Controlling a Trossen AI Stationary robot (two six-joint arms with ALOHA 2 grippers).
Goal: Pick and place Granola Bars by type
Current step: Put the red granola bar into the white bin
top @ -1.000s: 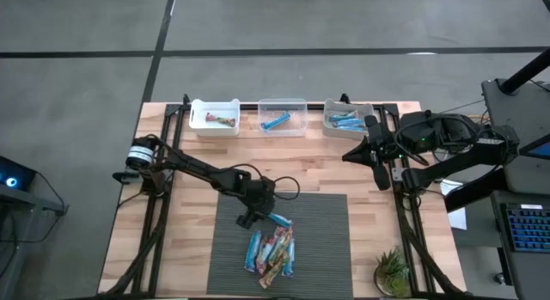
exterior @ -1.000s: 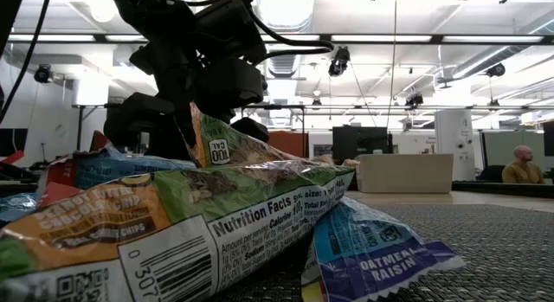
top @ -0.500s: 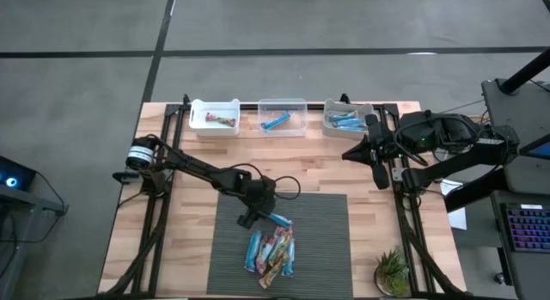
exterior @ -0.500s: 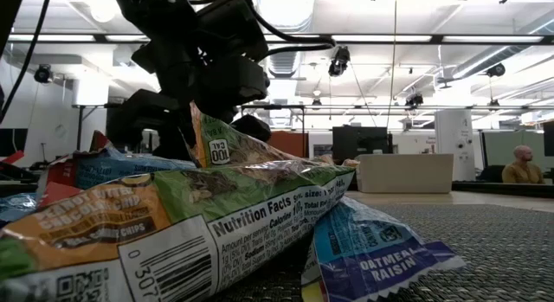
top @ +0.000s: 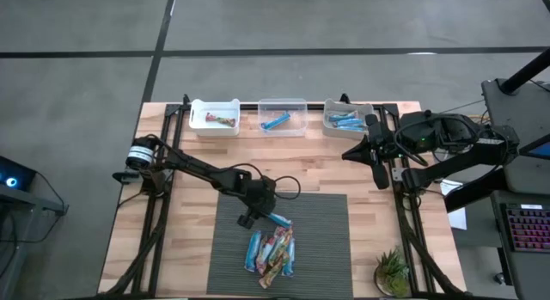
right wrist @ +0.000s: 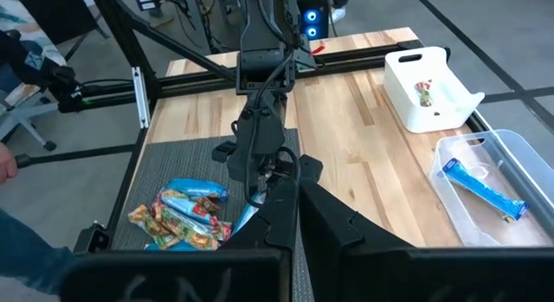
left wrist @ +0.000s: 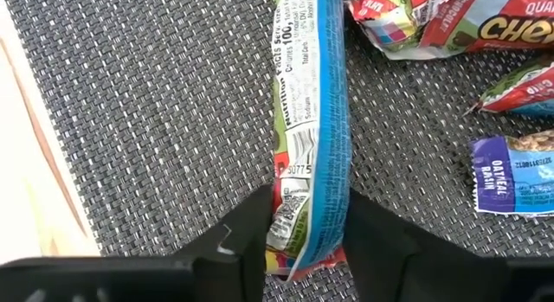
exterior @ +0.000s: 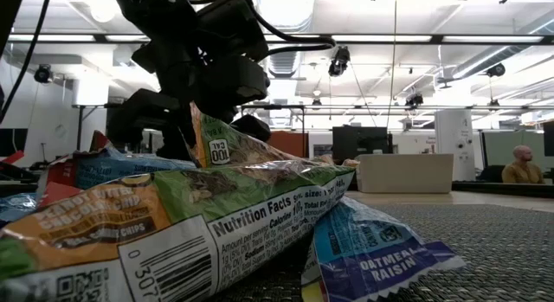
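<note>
A: On the dark woven mat (top: 326,248), at its back edge, what has changed in the last second?

B: The left gripper (left wrist: 305,241) was spread wider; now its fingers (left wrist: 374,228) have drawn in on either side of the end of a blue-wrapped granola bar (left wrist: 313,120), close against the wrapper. I judge the grasp is being taken, though whether it is firm yet I cannot tell. In the high view the arm itself has not shifted.

A: So which step of the sorting is that?

B: Picking one blue bar off the pile (top: 271,251). The rest lie heaped just in front of it on the mat, blue and multicoloured ones mixed, so most of the work remains.

A: And where does it go?

B: Three bins line the far edge of the table (top: 172,248): a white bin (top: 214,117) with a multicoloured bar, a clear middle bin (top: 282,116) with one blue bar (top: 276,122), and a third bin (top: 347,117) holding several blue ones. Which type this bar matches I cannot read.

A: Room to move?

B: Bare wood lies between mat and bins, nothing standing on it. The right gripper (top: 347,154) is shut and empty, near the third bin; a carry there would pass close to it. A small plant (top: 393,272) sits at the near right corner, well apart.
</note>
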